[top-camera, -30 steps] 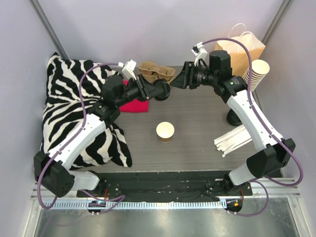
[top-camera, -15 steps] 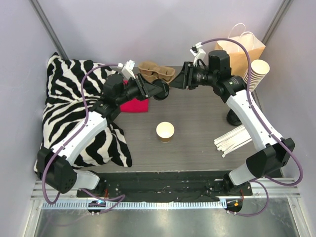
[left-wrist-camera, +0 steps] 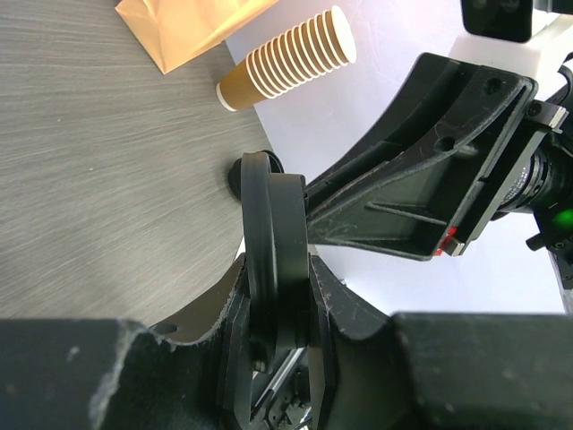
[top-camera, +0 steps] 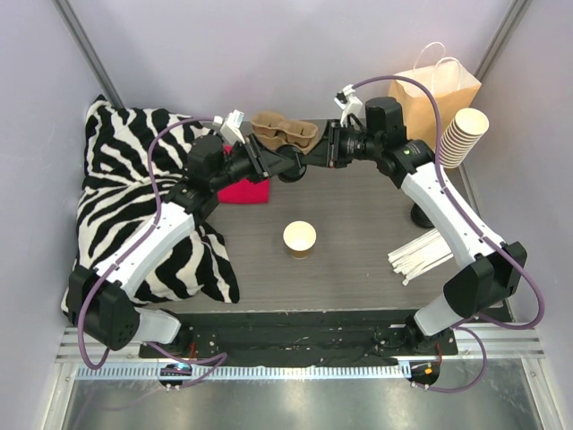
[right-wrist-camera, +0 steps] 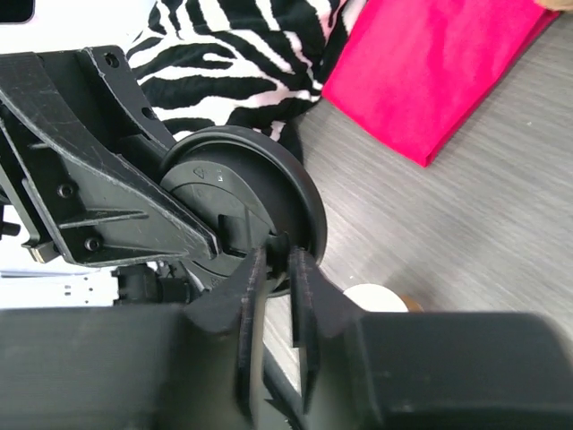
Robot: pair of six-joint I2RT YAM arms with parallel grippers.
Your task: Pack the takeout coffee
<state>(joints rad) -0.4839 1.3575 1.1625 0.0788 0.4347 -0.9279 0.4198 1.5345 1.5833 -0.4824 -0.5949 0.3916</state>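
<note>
Two hands meet over the table [top-camera: 358, 235], back-centre. Your left hand [top-camera: 286, 165] clamps the black lid [right-wrist-camera: 228, 202] edge-on. Right hand [top-camera: 314, 154] has slid closer vs 1 s ago, fingers straddling the rim; can't tell if pinched. Cup [top-camera: 299, 238] stands lidless mid-table, well apart.

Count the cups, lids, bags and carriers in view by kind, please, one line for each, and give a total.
Single open cup: 1
Stack of cups, counted as one: 1
Black lid, held above the table: 1
Paper bag: 1
Pulp carrier: 1
Black lid or lids on the table at the right, counted as one: 1
Total: 6
</note>
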